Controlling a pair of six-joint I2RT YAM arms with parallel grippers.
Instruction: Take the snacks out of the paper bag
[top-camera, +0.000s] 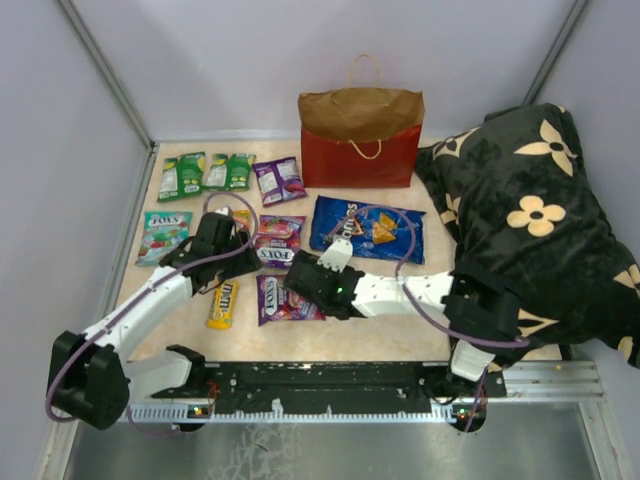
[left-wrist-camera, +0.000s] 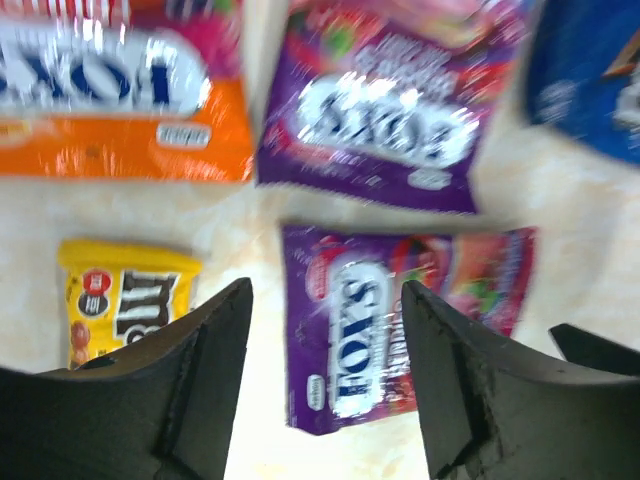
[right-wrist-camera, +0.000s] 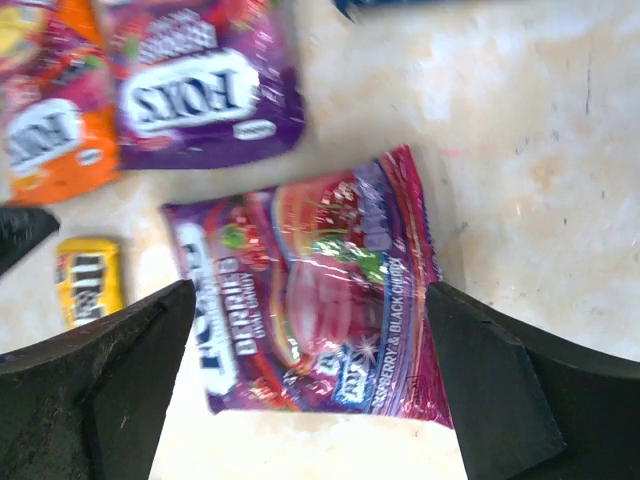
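Observation:
The paper bag (top-camera: 360, 125) stands upright at the back of the table, brown above and red below. Snacks lie flat in front of it: green packets (top-camera: 181, 176), a purple packet (top-camera: 279, 180), the blue Doritos bag (top-camera: 367, 230), a yellow M&M's packet (top-camera: 223, 305) and a purple Fox's berries packet (top-camera: 285, 300). My left gripper (left-wrist-camera: 327, 300) hangs open above that berries packet (left-wrist-camera: 375, 330), beside the yellow packet (left-wrist-camera: 125, 305), holding nothing. My right gripper (right-wrist-camera: 310, 295) is open wide over the same berries packet (right-wrist-camera: 320, 300), which lies on the table.
A black pillow with cream flowers (top-camera: 530, 230) fills the right side, close to the right arm. An orange Fox's packet (left-wrist-camera: 120, 90) and another purple one (left-wrist-camera: 385, 110) lie just beyond the grippers. The two grippers (top-camera: 237, 268) (top-camera: 300, 285) are near each other mid-table.

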